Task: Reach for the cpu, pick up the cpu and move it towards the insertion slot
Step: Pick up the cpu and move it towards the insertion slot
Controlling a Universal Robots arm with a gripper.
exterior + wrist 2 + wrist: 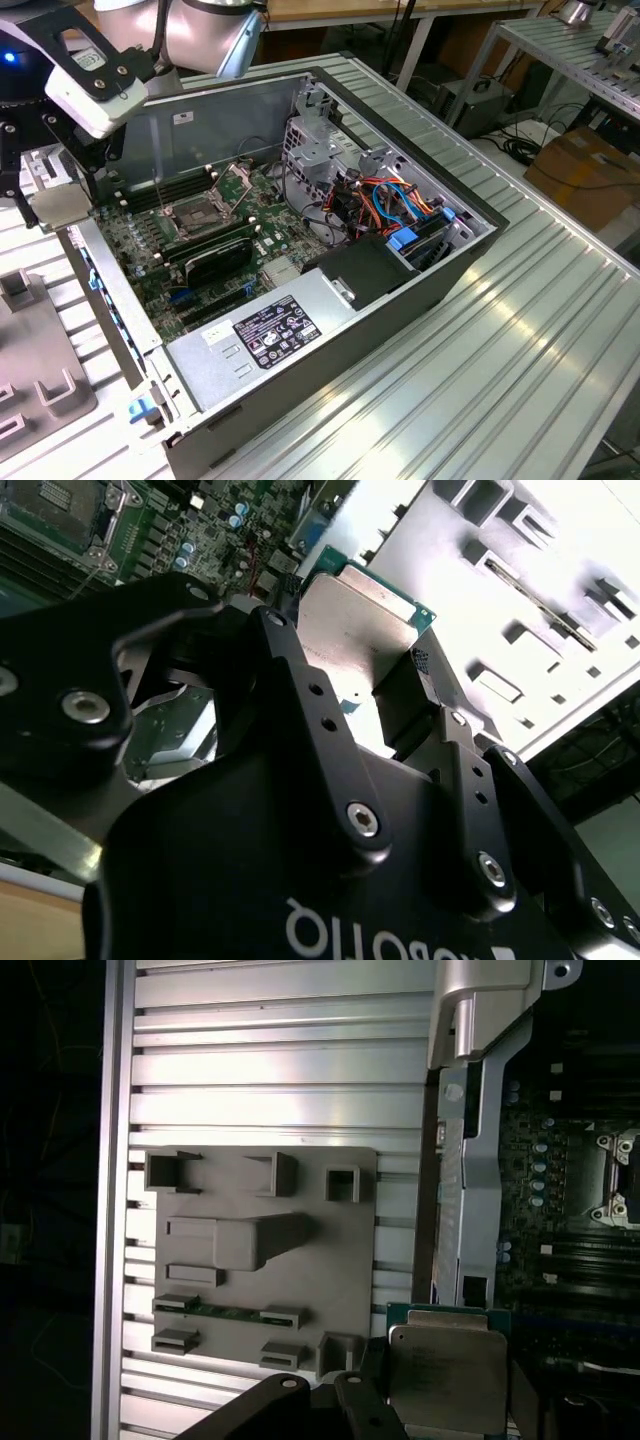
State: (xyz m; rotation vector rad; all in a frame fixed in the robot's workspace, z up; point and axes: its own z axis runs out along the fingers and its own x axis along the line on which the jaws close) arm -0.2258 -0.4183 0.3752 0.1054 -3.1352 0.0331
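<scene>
The cpu (62, 206) is a thin silver-grey square with a green edge. It hangs above the case's wall on the exterior view's left, and my gripper (58, 200) is shut on it. In both wrist views black fingers (372, 1392) press two opposite edges of the cpu (446, 1372) (352, 620). The insertion slot (196, 212) lies on the motherboard inside the case, to the exterior view's right of the cpu. Its silver bracket stands raised and its dark centre is bare. The insertion slot (622, 1182) (66, 502) sits at the picture edge in both wrist views.
A grey fixture plate (262, 1252) (40, 372) with several moulded holders lies on the ribbed metal table outside the case. Inside the case are a black ribbed card (216, 262), the labelled power supply box (268, 336) and a drive cage with coloured cables (400, 212).
</scene>
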